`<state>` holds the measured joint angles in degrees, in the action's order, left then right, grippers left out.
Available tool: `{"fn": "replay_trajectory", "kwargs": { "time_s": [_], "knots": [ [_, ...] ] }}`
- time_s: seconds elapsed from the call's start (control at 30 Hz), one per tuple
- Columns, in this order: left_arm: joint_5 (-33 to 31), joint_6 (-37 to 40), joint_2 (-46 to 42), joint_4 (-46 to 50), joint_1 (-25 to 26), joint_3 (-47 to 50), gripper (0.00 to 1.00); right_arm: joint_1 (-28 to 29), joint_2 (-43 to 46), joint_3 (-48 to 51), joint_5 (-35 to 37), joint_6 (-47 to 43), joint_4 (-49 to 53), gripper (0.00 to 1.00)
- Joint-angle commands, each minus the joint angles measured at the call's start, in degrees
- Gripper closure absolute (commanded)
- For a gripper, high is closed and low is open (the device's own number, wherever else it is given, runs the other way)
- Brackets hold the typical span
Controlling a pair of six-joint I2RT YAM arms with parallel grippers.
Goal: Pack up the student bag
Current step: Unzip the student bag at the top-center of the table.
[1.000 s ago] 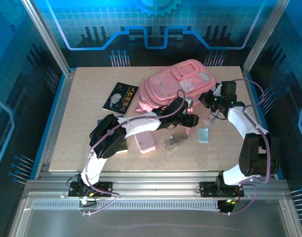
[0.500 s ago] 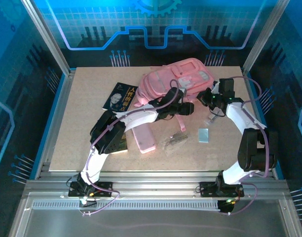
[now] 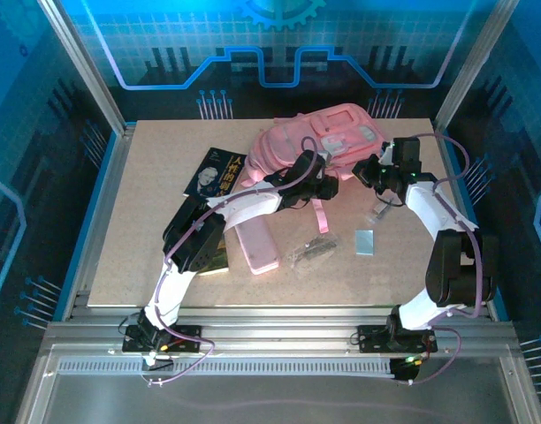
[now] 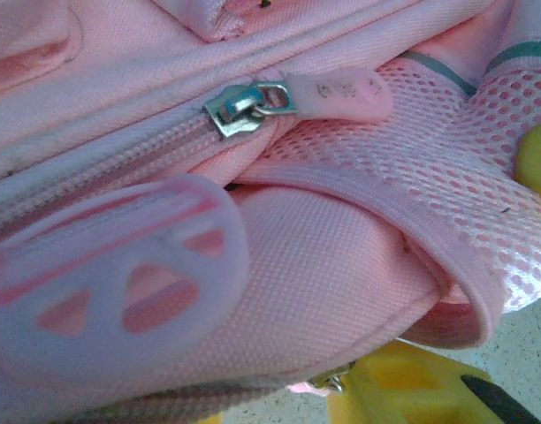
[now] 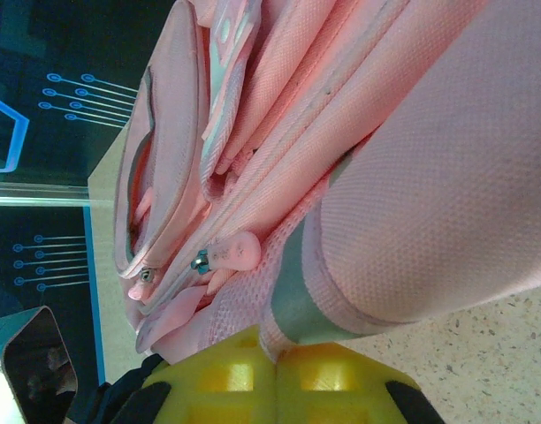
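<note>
The bag [image 3: 319,146] is pink all over, with pale patches on its front. Its net pocket [image 4: 412,141] is pink and full of little holes. The zip [image 4: 244,104] is silver with a pink tab. A grey-green band [image 5: 293,283] runs along one edge of the bag.

The book [image 3: 217,172] is dark with pale letters. The pencil case [image 3: 257,246] is pink too. A small card [image 3: 365,241] is pale blue. The tabletop [image 3: 147,230] is light brown with tiny speckles.

The left arm [image 3: 244,208] and right arm [image 3: 430,208] are black and white. The fingers [image 5: 226,384] of the right hand [image 3: 372,170] are yellow. The back wall [image 3: 279,53] is blue with a bright line pattern.
</note>
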<state>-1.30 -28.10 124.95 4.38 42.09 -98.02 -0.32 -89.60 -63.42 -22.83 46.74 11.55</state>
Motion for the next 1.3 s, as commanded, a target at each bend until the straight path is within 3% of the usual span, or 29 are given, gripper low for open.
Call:
{"fn": "replay_trajectory", "kwargs": {
  "time_s": [0.0,0.13,0.27,0.43,0.7,1.13,1.2,1.27],
  "knots": [
    [-1.6,1.9,0.9,-2.9,-1.4,-2.0,0.72,0.7,0.3,-0.7,-4.2,0.0,-0.5,1.0],
    [-1.1,2.1,0.6,-2.3,-1.8,-1.8,0.82,0.6,0.3,-0.7,-4.0,-0.6,0.0,1.0],
    [-0.2,2.7,-0.7,-2.0,-1.9,-0.9,1.0,0.2,0.2,-0.7,-4.0,-1.1,0.2,1.0],
    [2.2,4.5,-2.6,0.4,-2.1,0.2,1.0,-0.3,0.1,-1.0,-2.2,-2.5,1.3,1.0],
    [4.6,10.4,-7.4,13.6,-3.8,5.4,1.0,-3.6,-1.2,-1.2,-2.3,-4.5,1.7,1.0],
    [3.7,11.6,-15.8,18.0,-9.8,17.1,1.0,-6.7,-3.8,-2.3,0.5,-7.8,3.3,1.0],
    [5.3,11.7,-16.9,19.6,-10.6,17.9,1.0,-7.3,-4.3,-2.6,0.7,-7.5,3.3,1.0],
    [10.8,10.7,-17.7,20.7,-10.5,17.5,1.0,-7.6,-4.9,-3.1,0.6,-7.3,3.7,1.0]
  ]
}}
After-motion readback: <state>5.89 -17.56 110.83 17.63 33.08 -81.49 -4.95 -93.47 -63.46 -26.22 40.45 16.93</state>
